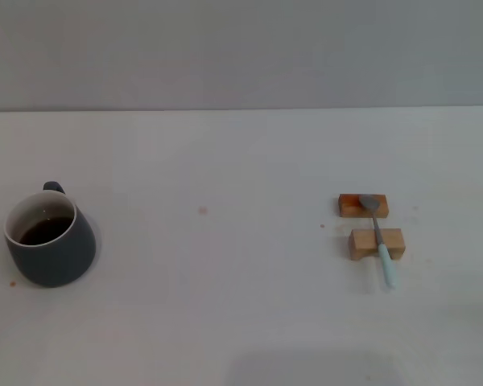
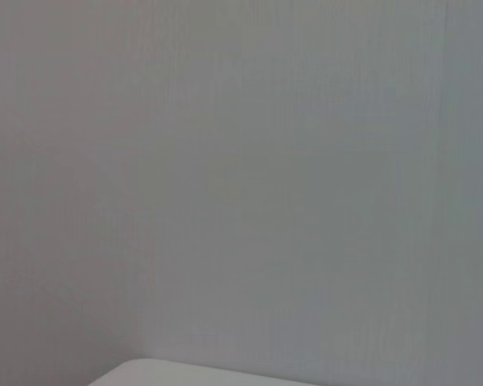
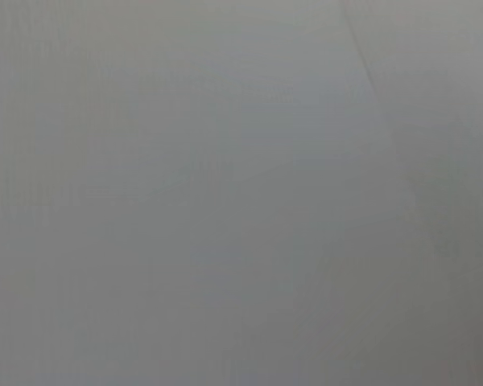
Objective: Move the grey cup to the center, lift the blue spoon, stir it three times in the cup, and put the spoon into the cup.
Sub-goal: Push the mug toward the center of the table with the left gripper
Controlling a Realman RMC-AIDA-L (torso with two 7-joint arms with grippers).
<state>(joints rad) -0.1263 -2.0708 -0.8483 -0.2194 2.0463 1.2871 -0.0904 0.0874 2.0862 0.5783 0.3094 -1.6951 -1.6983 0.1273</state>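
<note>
Rounded slate-grey mug [image 1: 50, 241] holding dark liquid, far left on white counter [image 1: 225, 305], slim blue-handled metal spoon [image 1: 377, 236] laid across two wooden blocks [image 1: 376, 243] at right, neither claw visible, state unknowable

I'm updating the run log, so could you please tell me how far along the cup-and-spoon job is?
Nothing looks done yet. The cup stands at the table's left side, not the center, with dark liquid inside. The spoon lies across two wooden blocks on the right. Nothing is in hand: neither gripper is in view. Moving the cup, lifting the spoon, stirring and dropping it in all remain.
</note>
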